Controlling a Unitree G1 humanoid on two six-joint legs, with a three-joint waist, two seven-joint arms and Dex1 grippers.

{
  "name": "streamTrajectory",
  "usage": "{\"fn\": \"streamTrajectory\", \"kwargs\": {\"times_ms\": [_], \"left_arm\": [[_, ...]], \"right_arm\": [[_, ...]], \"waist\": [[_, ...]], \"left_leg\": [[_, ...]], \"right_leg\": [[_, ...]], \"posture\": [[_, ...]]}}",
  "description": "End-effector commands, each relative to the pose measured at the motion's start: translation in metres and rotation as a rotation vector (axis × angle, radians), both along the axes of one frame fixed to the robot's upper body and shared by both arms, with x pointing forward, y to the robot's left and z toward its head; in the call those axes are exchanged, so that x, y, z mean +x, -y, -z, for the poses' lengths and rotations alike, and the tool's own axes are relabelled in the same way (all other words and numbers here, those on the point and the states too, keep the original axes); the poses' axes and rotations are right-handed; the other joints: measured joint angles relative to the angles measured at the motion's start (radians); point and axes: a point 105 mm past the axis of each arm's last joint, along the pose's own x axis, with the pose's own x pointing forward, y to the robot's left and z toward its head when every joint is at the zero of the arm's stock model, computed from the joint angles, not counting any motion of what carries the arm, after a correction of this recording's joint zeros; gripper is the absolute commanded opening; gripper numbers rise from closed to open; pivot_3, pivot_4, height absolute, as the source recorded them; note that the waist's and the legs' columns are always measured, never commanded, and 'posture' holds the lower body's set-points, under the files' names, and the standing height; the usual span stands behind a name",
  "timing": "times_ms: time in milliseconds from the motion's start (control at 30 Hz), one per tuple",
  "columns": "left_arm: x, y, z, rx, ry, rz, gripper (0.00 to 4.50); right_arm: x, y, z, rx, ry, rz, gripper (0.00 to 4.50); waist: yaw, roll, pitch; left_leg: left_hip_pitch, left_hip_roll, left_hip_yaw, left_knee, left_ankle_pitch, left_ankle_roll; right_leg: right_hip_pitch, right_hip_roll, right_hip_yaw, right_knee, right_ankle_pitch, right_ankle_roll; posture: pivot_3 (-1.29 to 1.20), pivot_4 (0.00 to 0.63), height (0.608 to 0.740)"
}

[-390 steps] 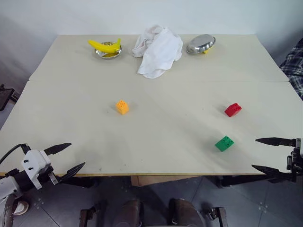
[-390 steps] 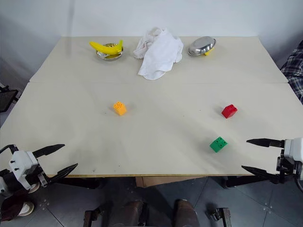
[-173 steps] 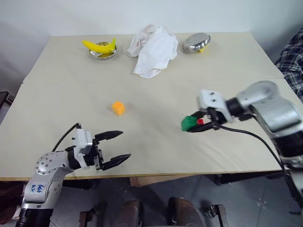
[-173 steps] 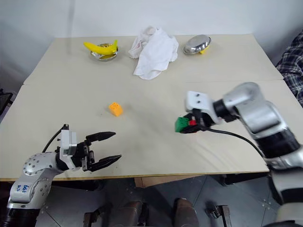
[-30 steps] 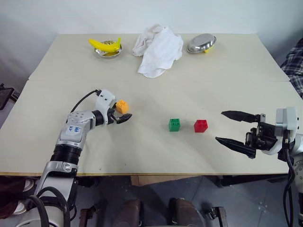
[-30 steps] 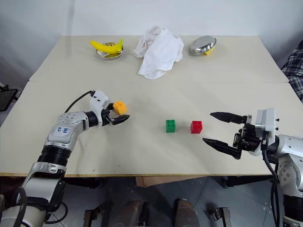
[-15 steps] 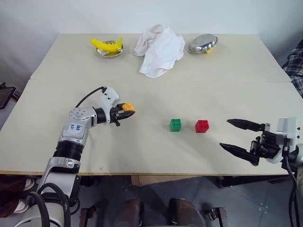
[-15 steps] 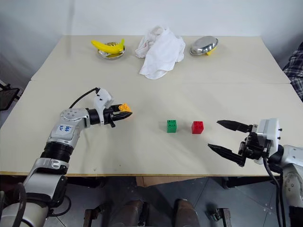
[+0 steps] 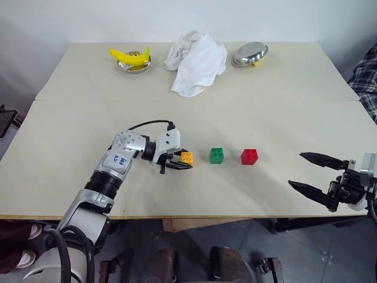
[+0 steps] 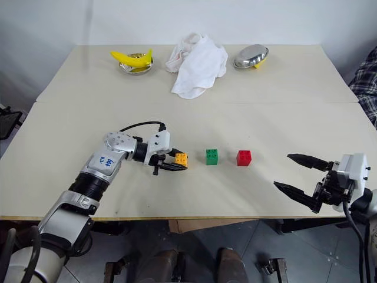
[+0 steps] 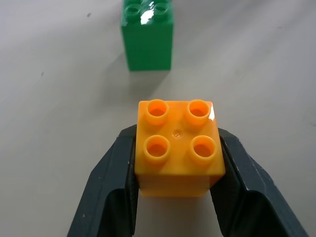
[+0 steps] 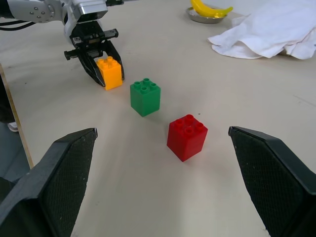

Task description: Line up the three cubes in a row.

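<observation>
orange block at the end of the row, not yet let go

left gripper (image 9: 180, 161) has its two black fingers clamped on the sides of the orange cube (image 9: 187, 157), studs up, low over the table (image 9: 76, 124). the cube sits just left of the green cube (image 9: 217, 155), a gap between them; the red cube (image 9: 250, 156) is right of the green one, all three roughly on one line. whether the orange base is touching the wood i cannot tell. right gripper (image 9: 321, 180) is well off to the right near the table's near edge, fingers wide apart, holding nothing

risks as i judge them:
- if released while above the surface, the cube may tip or hop out of line
- opening fingers could drag or twist it, skewing the row
- any further slide right would knock the green cube into the red
- spacing may end up uneven

far side clutter, the banana (image 9: 128, 56), white cloth (image 9: 196, 62) and steel bowl (image 9: 249, 54), is well apart and no threat
</observation>
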Motion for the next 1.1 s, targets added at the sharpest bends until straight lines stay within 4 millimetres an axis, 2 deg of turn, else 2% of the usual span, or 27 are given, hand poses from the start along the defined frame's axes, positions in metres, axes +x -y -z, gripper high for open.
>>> {"fn": "streamTrajectory", "kwargs": {"times_ms": [33, 633, 700, 767, 933, 967, 1100], "left_arm": [[0.005, -0.006, -0.007, 0.007, 0.028, -0.028, 1.53], [0.015, -0.005, -0.004, -0.044, -0.008, -0.023, 1.53], [0.016, -0.006, -0.007, -0.072, -0.009, -0.027, 2.25], [0.016, -0.006, -0.013, -0.094, 0.007, -0.011, 2.79], [0.013, -0.018, -0.035, -0.177, 0.112, 0.032, 4.34], [0.012, -0.026, -0.038, -0.176, 0.141, 0.035, 4.48], [0.000, -0.059, -0.054, -0.209, 0.214, 0.044, 4.48]], "right_arm": [[-0.005, 0.000, -0.011, -0.031, 0.040, -0.006, 4.50], [-0.002, -0.009, -0.007, -0.020, 0.026, -0.041, 4.50], [-0.003, -0.009, -0.006, -0.019, 0.023, -0.041, 4.50], [-0.003, -0.009, -0.004, -0.018, 0.019, -0.042, 4.50], [-0.001, -0.012, -0.002, -0.007, 0.015, -0.050, 4.50], [0.000, -0.013, -0.001, -0.005, 0.014, -0.053, 4.50], [0.004, -0.015, 0.002, 0.002, 0.013, -0.067, 4.50]], "waist": [[0.000, 0.000, 0.000], [0.003, 0.000, 0.000], [0.002, 0.000, 0.000], [0.001, 0.000, 0.000], [0.000, -0.001, 0.000], [0.000, -0.001, 0.000], [-0.005, 0.000, 0.000]], "left_leg": [[0.000, 0.000, 0.000, 0.000, 0.000, 0.000], [0.000, -0.001, 0.000, 0.001, 0.000, 0.001], [0.000, -0.001, 0.000, 0.001, 0.001, 0.001], [0.000, -0.001, 0.000, 0.001, 0.001, 0.001], [0.000, -0.001, 0.000, 0.001, 0.001, 0.001], [0.000, -0.001, 0.000, 0.001, 0.001, 0.001], [0.000, 0.000, 0.000, 0.001, 0.001, 0.000]], "right_leg": [[0.000, 0.000, 0.000, 0.000, 0.000, 0.000], [0.000, 0.000, 0.000, 0.001, 0.000, 0.000], [0.000, 0.000, 0.000, 0.002, 0.000, 0.000], [0.000, 0.000, 0.000, 0.002, 0.000, 0.000], [0.000, 0.000, 0.000, 0.002, 0.000, 0.000], [0.000, -0.001, 0.000, 0.002, 0.000, 0.000], [-0.001, -0.001, 0.000, 0.002, 0.000, 0.000]], "posture": [[0.00, 0.150, 0.740], [0.00, 0.150, 0.740], [0.00, 0.150, 0.740], [0.00, 0.150, 0.740], [0.00, 0.150, 0.740], [0.00, 0.150, 0.740], [0.00, 0.150, 0.740]]}}
